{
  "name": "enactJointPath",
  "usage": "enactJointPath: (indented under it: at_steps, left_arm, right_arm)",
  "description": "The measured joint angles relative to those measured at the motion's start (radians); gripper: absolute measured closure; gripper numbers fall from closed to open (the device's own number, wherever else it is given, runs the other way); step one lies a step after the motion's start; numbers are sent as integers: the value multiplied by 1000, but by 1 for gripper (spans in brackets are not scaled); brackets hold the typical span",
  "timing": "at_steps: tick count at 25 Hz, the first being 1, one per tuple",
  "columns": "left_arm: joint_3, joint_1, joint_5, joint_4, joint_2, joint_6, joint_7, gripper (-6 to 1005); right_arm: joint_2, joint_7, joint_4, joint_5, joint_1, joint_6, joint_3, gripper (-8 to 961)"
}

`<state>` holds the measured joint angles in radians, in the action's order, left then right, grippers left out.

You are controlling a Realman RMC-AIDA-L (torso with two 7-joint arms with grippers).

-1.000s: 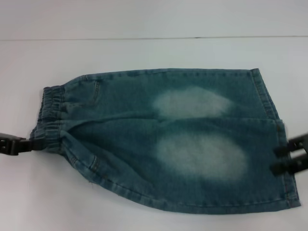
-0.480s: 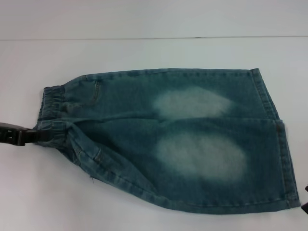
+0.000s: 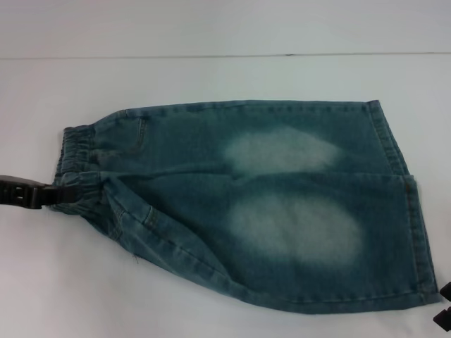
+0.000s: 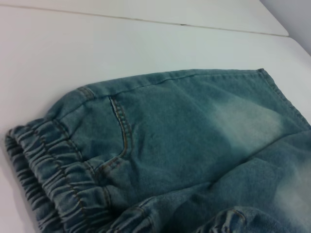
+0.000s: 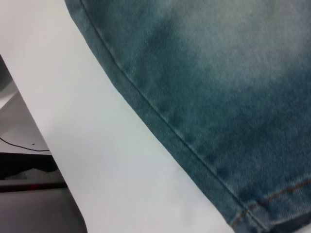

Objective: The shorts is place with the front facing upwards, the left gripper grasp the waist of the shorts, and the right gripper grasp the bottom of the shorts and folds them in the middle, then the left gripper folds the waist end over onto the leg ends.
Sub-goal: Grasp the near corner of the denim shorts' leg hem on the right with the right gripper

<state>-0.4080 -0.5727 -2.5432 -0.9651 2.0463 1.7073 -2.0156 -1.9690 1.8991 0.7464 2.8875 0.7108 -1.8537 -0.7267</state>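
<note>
The blue-green denim shorts (image 3: 268, 204) lie spread out on the white table (image 3: 211, 77), with two pale faded patches facing up. The ruffled waist (image 3: 77, 158) is at the left and the straight leg hems (image 3: 416, 232) at the right. My left gripper (image 3: 58, 195) comes in from the left edge and is shut on the near corner of the waistband. The left wrist view shows the waistband (image 4: 53, 179) and a pocket seam (image 4: 121, 131) close up. My right gripper (image 3: 444, 307) sits at the lower right corner, open and clear of the hem. In the right wrist view the shorts (image 5: 218, 87) show one stitched edge.
The white table's far edge (image 3: 225, 55) runs across the back. In the right wrist view the table (image 5: 107, 145) ends at a near edge, with dark floor and a thin cable (image 5: 24, 145) beyond it.
My right gripper is still open and has moved down to the lower right corner. My left gripper has carried the near waistband corner slightly farther and inward.
</note>
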Motion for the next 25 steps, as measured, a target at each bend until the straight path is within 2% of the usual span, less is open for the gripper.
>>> enactJointPath:
  at_steps: [23,25]
  left_arm:
    - [0,5,1,20,-1,-16,4,980]
    - [0,4,1,20,-1,-17,4,980]
  right_arm:
    - [-7,-5,-48,-45,32,71,6,276]
    - [-7,-5,-52,-45,32,76,5,355]
